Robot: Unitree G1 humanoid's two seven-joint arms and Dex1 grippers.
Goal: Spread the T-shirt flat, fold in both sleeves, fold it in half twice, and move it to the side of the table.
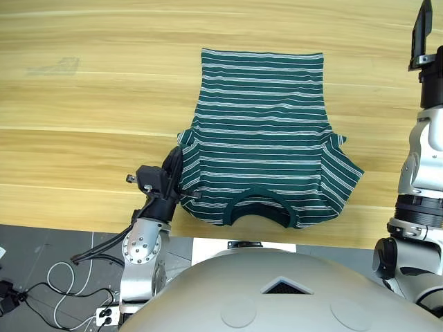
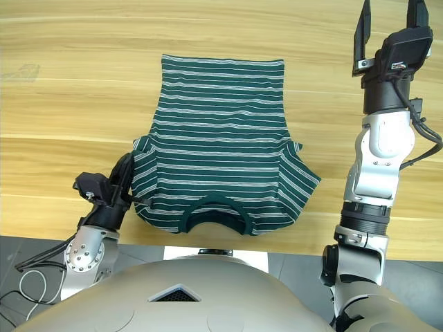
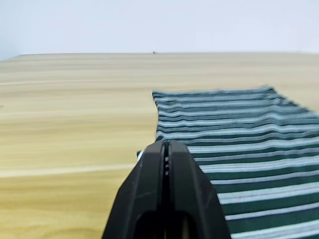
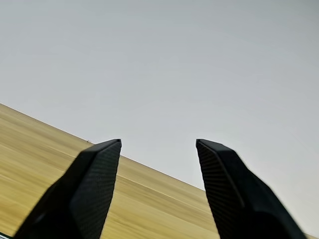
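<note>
At near left, L gripper (image 3: 165, 144) jaws closed by T-shirt (image 1: 263, 124) sleeve; R gripper (image 2: 390, 17) jaws open, far right. Shallow pinch could slip, bunching fabric.

Silver right arm (image 2: 379, 155) (black pincer (image 2: 390, 8))

Both head cameras look steeply down on the tabletop (image 1: 104, 104) and T-shirt (image 1: 263, 124); the left wrist camera sits low beside the T-shirt, the right wrist camera tilts upward.
</note>
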